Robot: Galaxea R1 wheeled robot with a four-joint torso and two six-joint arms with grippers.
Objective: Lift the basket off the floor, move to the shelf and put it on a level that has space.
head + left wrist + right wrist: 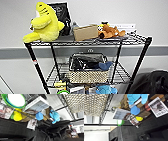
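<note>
Beige woven basket [88, 71] sits on the shelf's [140, 53] middle level [122, 75], under the yellow plush toy [45, 23]; whether either end effector is wide or narrow, I cannot tell.

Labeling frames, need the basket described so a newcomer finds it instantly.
Start at the black wire shelf against the grey wall. Below the top tier with the yellow plush, the basket sits mid-tier. It alone has beige woven sides; the cardboard box above is plain brown.

One basket [89, 72], one cardboard box [85, 32], one yellow plush toy [45, 23], one brown plush toy [110, 31], one blue plush toy [55, 116], one wire rack [140, 57].
</note>
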